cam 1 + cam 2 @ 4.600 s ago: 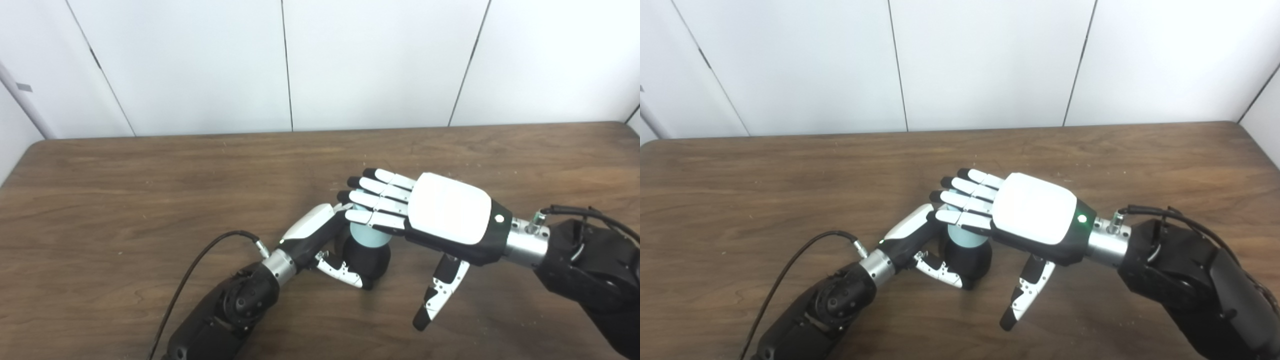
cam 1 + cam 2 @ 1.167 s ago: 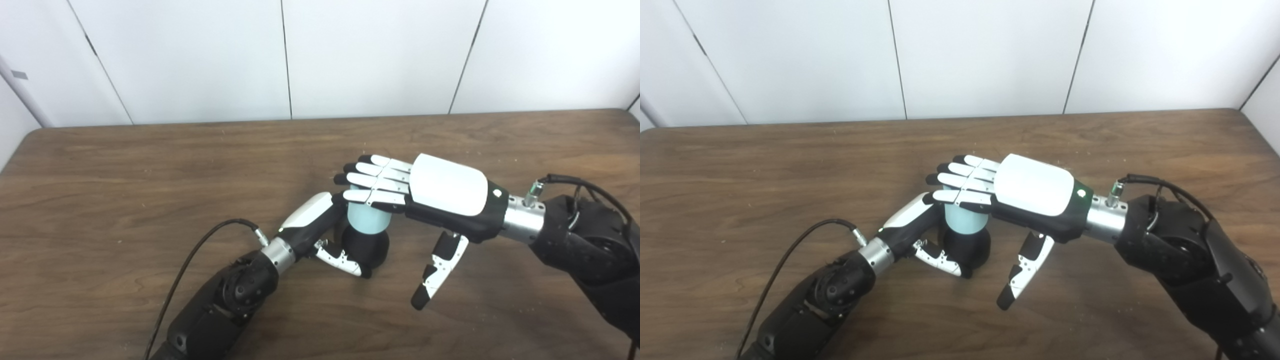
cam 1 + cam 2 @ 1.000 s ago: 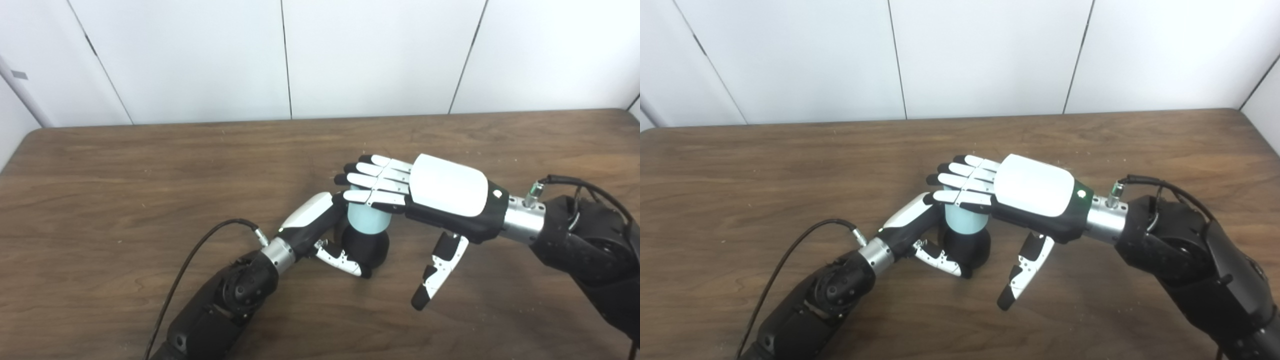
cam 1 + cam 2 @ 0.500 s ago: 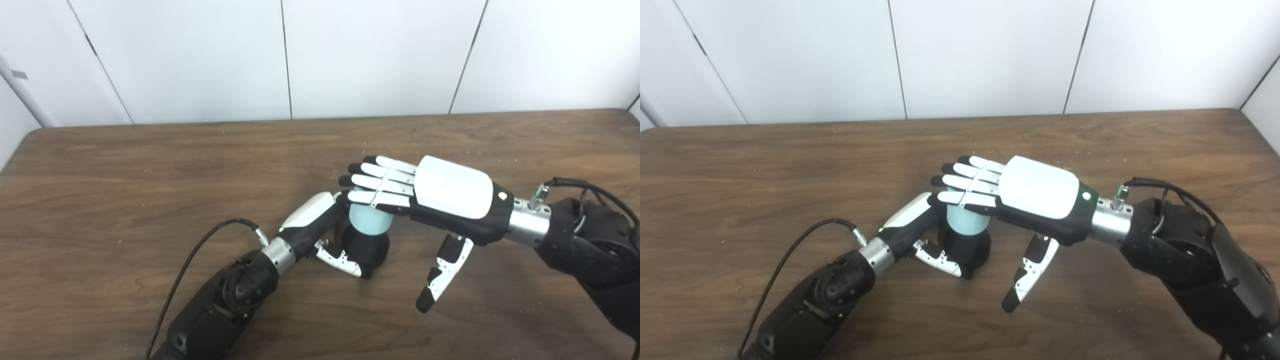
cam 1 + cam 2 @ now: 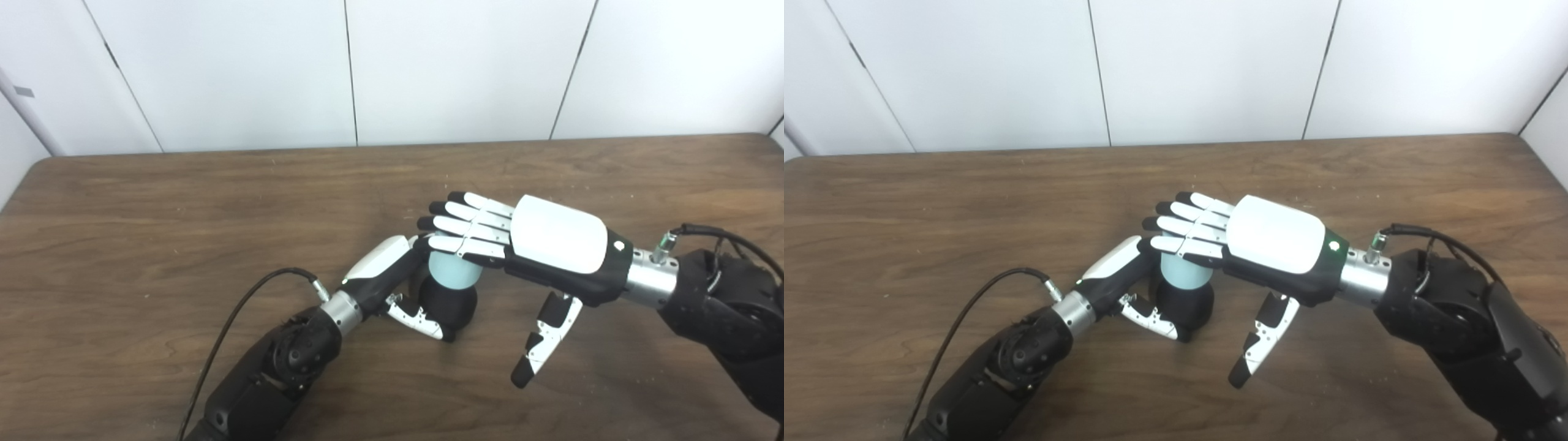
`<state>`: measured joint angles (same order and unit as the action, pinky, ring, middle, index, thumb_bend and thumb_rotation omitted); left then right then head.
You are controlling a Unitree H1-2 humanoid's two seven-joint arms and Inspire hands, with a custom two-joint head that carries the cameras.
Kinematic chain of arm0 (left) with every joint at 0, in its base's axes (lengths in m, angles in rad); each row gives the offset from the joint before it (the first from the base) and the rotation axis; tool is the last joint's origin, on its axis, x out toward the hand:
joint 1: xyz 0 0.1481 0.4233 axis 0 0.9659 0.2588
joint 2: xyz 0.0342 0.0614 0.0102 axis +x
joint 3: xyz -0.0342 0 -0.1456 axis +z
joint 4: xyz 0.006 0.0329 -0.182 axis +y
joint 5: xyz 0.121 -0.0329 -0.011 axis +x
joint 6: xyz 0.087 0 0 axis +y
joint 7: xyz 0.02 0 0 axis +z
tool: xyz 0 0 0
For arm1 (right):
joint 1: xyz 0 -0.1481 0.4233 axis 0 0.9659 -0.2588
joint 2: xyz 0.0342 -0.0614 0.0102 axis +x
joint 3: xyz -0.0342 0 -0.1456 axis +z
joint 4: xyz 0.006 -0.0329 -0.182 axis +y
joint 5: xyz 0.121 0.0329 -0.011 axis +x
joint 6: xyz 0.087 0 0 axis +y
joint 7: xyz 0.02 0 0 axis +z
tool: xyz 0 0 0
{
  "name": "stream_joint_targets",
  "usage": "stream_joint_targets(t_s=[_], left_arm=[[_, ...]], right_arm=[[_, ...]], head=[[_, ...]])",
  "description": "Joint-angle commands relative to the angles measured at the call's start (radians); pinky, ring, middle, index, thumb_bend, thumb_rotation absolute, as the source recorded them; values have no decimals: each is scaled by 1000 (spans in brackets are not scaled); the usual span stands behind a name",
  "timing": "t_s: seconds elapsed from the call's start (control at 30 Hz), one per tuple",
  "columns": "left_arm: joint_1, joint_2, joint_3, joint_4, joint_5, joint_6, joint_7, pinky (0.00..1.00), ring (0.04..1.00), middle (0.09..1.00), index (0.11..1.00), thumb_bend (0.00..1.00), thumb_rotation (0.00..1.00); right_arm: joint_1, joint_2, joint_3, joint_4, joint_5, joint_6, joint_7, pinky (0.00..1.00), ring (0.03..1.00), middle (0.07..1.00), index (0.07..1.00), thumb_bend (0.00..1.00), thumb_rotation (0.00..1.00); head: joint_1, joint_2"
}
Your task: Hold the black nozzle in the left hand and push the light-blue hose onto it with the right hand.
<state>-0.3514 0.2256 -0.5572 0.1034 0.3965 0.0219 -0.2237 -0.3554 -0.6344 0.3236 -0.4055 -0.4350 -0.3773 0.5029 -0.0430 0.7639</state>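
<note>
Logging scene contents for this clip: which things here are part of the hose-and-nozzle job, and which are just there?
Part of the job:
- black nozzle, gripped by the left hand
- light-blue hose, standing on the nozzle
- right hand, fingers flat on top of the hose

Just there:
- wooden table
- black cable at the left wrist

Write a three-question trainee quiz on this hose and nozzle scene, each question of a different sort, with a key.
1. True or false: the right hand lies flat, fingers straight, over the top of the light-blue hose.
2. What does the left hand grip? A) a cable B) the black nozzle C) nothing
3. Fill in: the nozzle stands on the wooden ____.

Key: 1 true; 2 B; 3 table.
</note>
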Motion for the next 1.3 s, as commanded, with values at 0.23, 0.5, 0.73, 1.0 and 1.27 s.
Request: stream_joint_targets(t_s=[0.23,0.5,0.73,1.0,1.27], left_arm=[[107,64,-55,92,37,155,-151,1000,988,812,480,522,64],[105,65,-56,93,37,157,-153,1000,988,812,480,522,64],[106,67,-57,84,38,163,-156,1000,988,812,480,522,64],[107,64,-55,85,36,164,-155,1000,988,812,480,522,64],[105,60,-55,90,36,163,-155,1000,989,813,480,522,64]], right_arm=[[26,-23,34,19,-86,-72,27,1000,1000,1000,957,870,654],[7,-36,57,11,-161,-91,0,1000,1000,1000,956,855,669],[-5,-41,78,21,-159,-86,11,1000,1000,1000,956,855,673],[-4,-35,85,48,-112,-75,20,1000,1000,1000,956,858,675],[-5,-34,87,51,-108,-75,21,1000,1000,1000,953,861,667]], head=[[-1,2],[-2,3],[-1,5],[-1,4],[0,4]])
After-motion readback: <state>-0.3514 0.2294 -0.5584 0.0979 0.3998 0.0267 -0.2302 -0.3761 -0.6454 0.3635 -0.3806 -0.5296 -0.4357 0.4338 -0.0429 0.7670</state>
